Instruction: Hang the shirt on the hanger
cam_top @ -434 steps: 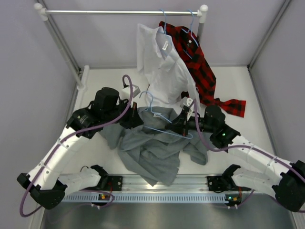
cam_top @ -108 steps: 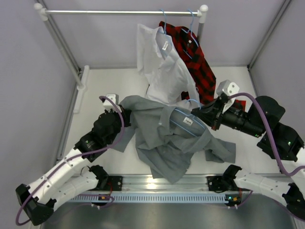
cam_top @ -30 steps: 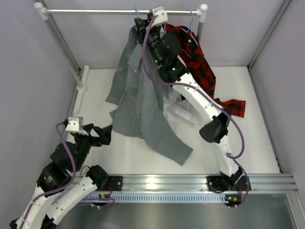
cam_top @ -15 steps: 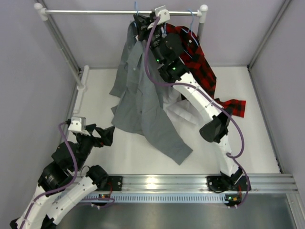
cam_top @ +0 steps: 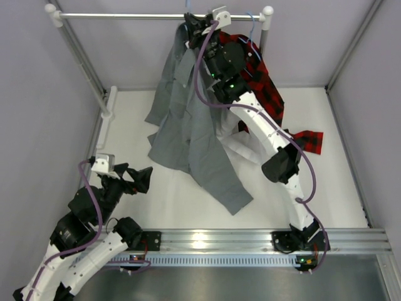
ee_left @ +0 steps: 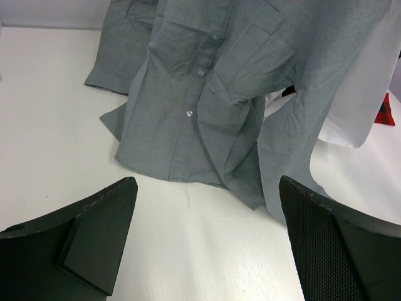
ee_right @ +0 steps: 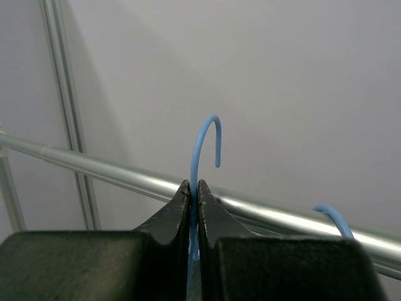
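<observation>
Shirt hangs from the hanger at the rail, its lower hem lying on the table. The right gripper is clamped tight on the hanger's hook stem. Whether the hook sits on the rail cannot be determined. The left gripper is spread wide, low at the near left, apart from the hem.

**Shirt and hanger: pose**

Grey long-sleeved shirt hangs from the top centre of the overhead view, draping down toward mid-frame. The button placket faces out, and the hem and one sleeve lie crumpled on the table. Light-blue wire hanger: hook upright at centre of the right wrist view, tip curling right.
</observation>
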Available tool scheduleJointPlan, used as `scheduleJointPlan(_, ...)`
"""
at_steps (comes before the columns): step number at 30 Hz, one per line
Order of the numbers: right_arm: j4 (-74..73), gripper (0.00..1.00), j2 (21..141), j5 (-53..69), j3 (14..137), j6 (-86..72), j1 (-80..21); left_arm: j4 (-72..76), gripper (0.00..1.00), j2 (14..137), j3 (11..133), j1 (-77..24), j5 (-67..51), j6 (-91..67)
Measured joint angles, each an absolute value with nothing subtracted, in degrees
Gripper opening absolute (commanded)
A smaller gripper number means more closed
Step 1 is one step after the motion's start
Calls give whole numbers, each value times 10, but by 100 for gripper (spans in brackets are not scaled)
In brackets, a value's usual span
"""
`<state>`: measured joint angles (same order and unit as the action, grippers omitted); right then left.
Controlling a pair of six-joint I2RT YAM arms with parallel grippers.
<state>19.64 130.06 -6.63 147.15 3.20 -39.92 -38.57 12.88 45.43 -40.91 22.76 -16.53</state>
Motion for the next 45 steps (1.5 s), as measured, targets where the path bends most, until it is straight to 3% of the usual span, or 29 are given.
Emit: scheduleJointPlan(45,259,0,1356,-55,1458,30,-410,-386,98,127,453,-409,222,-163)
